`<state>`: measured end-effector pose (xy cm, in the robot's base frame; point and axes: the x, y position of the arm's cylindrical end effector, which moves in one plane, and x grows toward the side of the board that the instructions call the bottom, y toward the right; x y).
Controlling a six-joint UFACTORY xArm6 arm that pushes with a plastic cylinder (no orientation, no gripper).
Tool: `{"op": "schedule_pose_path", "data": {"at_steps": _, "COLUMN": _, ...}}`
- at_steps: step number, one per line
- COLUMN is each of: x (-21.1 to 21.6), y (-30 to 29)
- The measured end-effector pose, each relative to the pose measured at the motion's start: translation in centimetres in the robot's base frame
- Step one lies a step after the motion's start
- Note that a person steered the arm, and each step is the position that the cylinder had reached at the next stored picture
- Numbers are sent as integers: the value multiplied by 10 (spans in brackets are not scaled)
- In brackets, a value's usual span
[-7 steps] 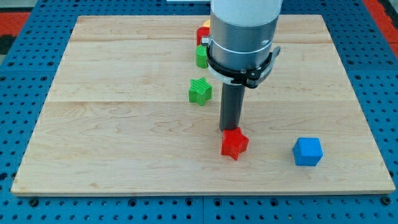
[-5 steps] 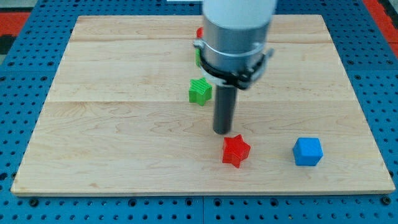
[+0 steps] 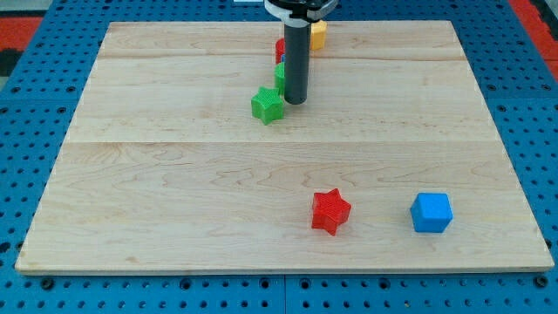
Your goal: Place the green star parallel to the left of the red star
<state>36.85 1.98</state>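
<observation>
Rod and no gripper: the arm ends in a dark rod whose tip [image 3: 296, 101] rests just right of the green star [image 3: 268, 105], close enough that contact cannot be told. Beneath lies the wooden board [image 3: 174, 201]. Near the front, the blue cube [image 3: 432, 212] sits right of the red star [image 3: 330, 211]. Behind the rod, red [image 3: 280, 49], green [image 3: 280, 75] and yellow [image 3: 318, 35] blocks peek out.
</observation>
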Motion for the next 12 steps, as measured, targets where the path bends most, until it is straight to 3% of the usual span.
{"op": "schedule_pose_path", "data": {"at_steps": 2, "x": -6, "y": 2}}
{"op": "schedule_pose_path", "data": {"at_steps": 3, "x": -3, "y": -49}}
{"op": "schedule_pose_path", "data": {"at_steps": 4, "x": 27, "y": -98}}
{"op": "schedule_pose_path", "data": {"at_steps": 7, "x": 39, "y": -157}}
{"op": "schedule_pose_path", "data": {"at_steps": 12, "x": 67, "y": -77}}
